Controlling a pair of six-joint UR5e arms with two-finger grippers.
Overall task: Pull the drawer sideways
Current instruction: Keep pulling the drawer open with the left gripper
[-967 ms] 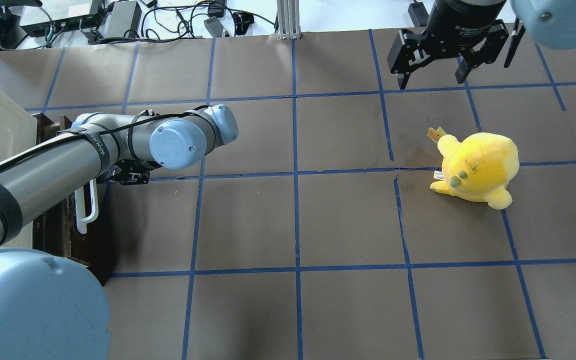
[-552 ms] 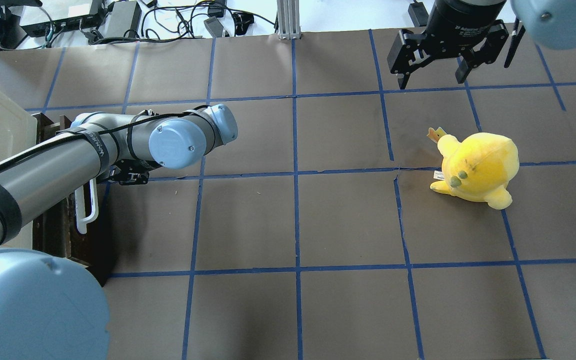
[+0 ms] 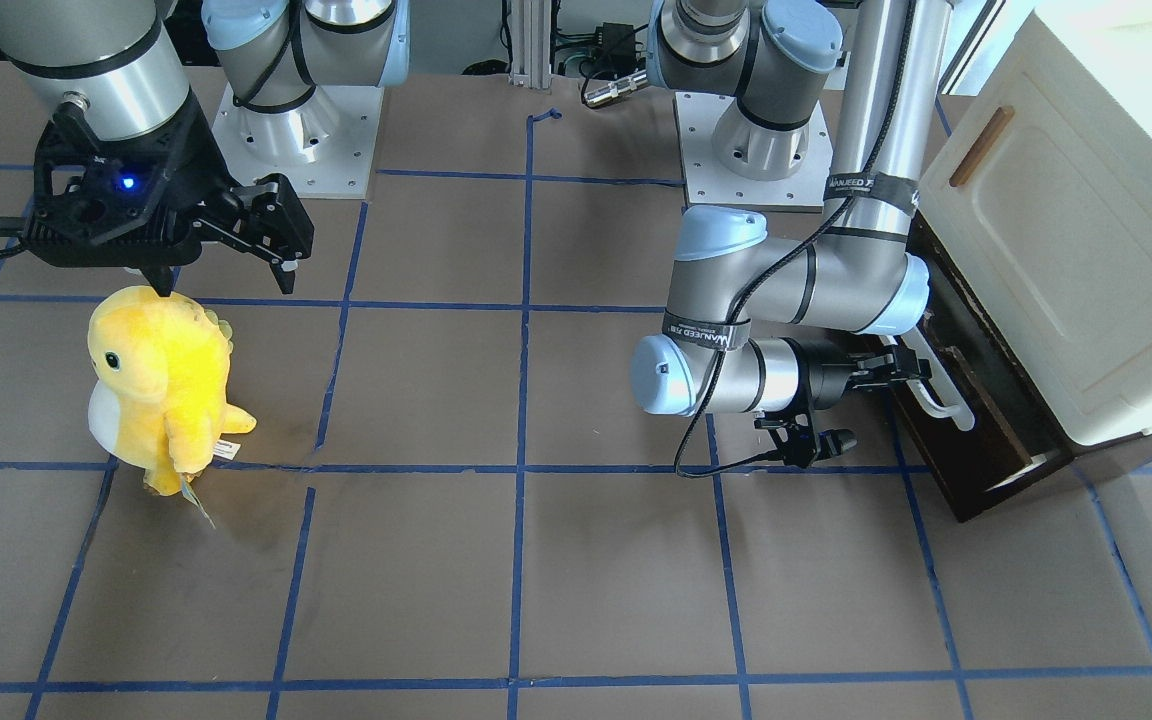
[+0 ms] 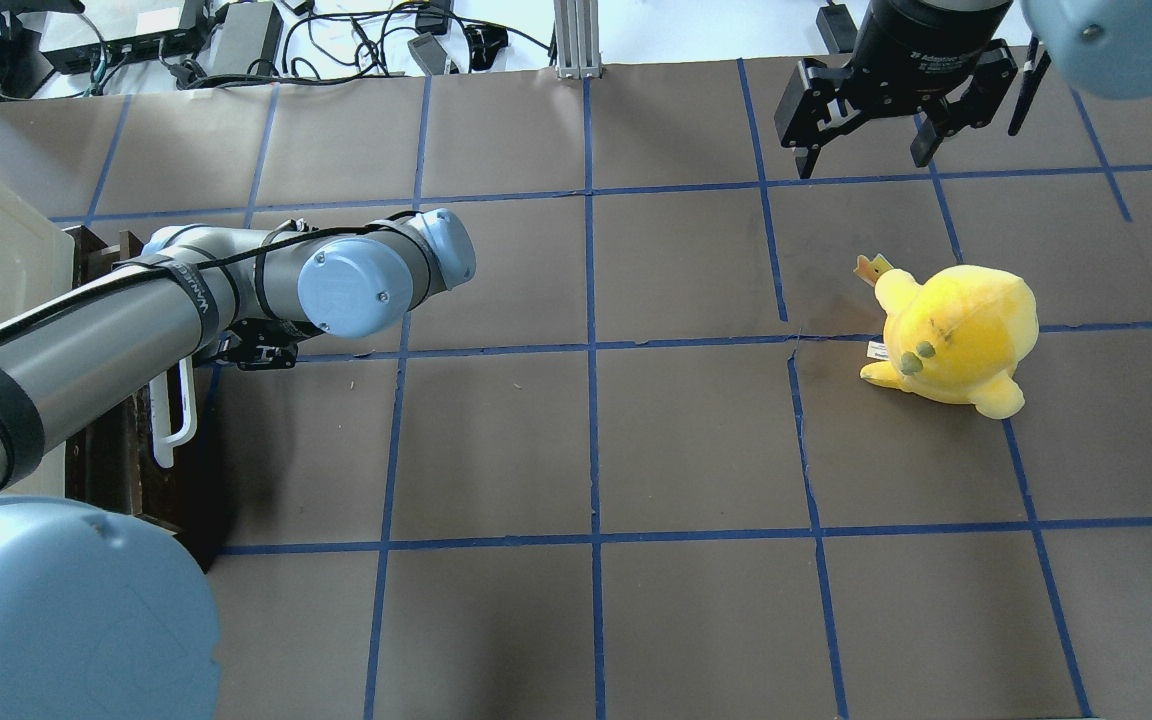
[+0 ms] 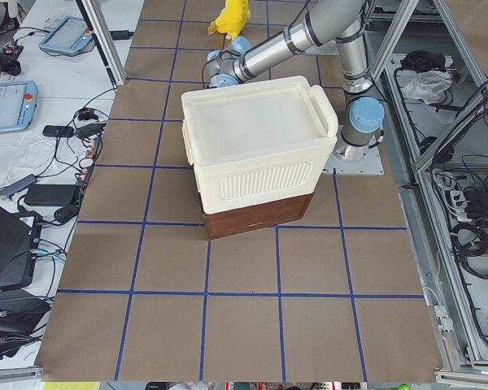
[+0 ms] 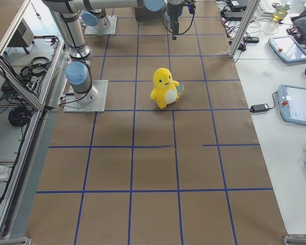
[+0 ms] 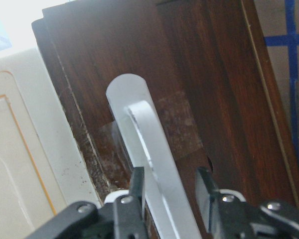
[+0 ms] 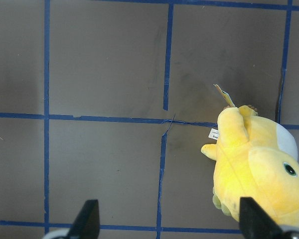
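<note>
A: Straddling the white handle (image 7: 159,189), left end effector (image 7: 170,174) sits unclamped, jaws apart. The drawer (image 3: 981,460) is far right in front view, under the cabinet (image 3: 1066,250).
B: Crooked pull and that handle could slip out.

I work over a table (image 4: 696,440) covered in brown sheeting, ruled into large squares by blue tape lines (image 4: 593,450). Past its far edge runs a white bench (image 4: 656,30) littered with black power boxes (image 4: 126,40) and tangled cables (image 4: 356,40), and an aluminium post (image 4: 576,35) stands at the seam. Along one long side, a white counter (image 6: 275,153) carries a teach pendant (image 6: 296,104) and a second one (image 6: 287,48). Behind my bases, a frame rail (image 5: 417,244) fences off black cable coils (image 5: 465,234). The light is bright and even, and shadows on the sheeting are soft.
</note>
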